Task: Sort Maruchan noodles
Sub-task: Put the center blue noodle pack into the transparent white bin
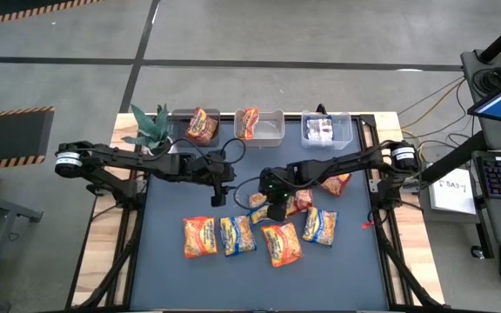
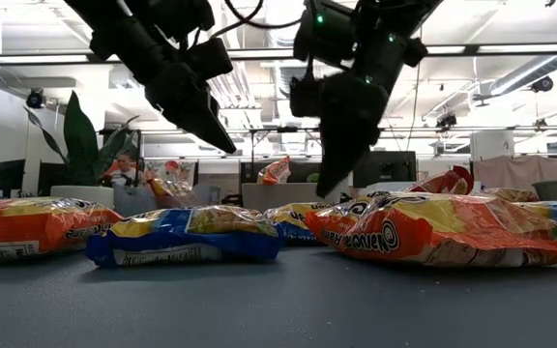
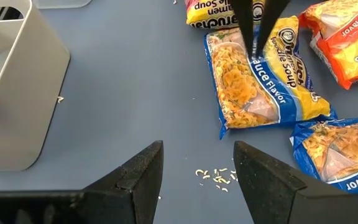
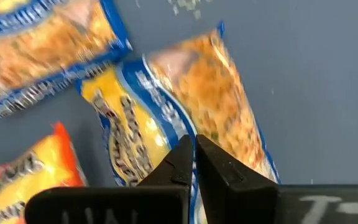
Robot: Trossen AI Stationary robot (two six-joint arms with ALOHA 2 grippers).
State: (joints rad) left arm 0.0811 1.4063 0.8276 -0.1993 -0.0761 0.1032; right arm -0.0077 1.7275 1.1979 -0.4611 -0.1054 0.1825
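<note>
— Why are our right gripper (image 1: 276, 211) fingers pinched tight?
— We pinch the edge of a blue noodle packet (image 4: 191, 118) to lift it. Bins (image 1: 270, 127) wait at twelve o'clock.
— And our left gripper (image 1: 217, 195)?
— Open, holding nothing, at nine o'clock.

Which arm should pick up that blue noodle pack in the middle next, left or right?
Right, probably. The right end effector is shut directly over the blue pack, tips at its wrapper. The left end effector hangs open over bare mat, apart from the packs.
</note>
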